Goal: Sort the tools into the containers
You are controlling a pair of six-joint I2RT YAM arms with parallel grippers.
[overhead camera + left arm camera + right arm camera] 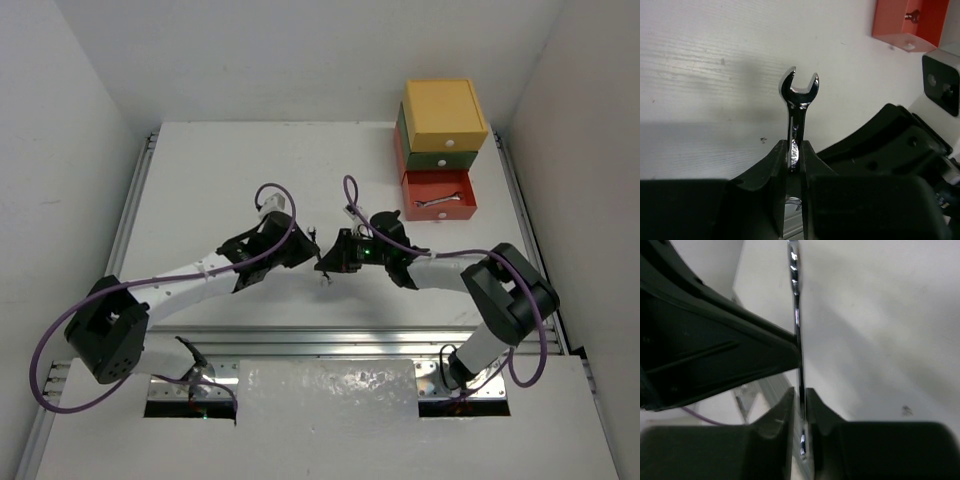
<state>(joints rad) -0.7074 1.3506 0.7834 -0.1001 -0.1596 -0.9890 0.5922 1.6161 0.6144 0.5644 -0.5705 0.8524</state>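
A thin silver wrench [799,95] hangs above the white table between both grippers. My left gripper [795,150] is shut on its shank, with the open-end head sticking out ahead. My right gripper [800,396] straddles the same wrench [796,300], seen edge-on, with thin slivers of gap on either side of it. In the top view the two grippers meet mid-table, left [312,248] and right [332,260]. The stacked drawers stand at the back right: yellow [445,112], dark green [440,158], and red-orange [440,190] pulled open with a second wrench [437,203] inside. The screwdrivers and knife-like tools are out of view.
The red drawer's corner [910,20] shows at the top right of the left wrist view. Metal rails [135,215] run along the table's sides and front. White walls close in on the left, right and back. Purple cables loop over both arms.
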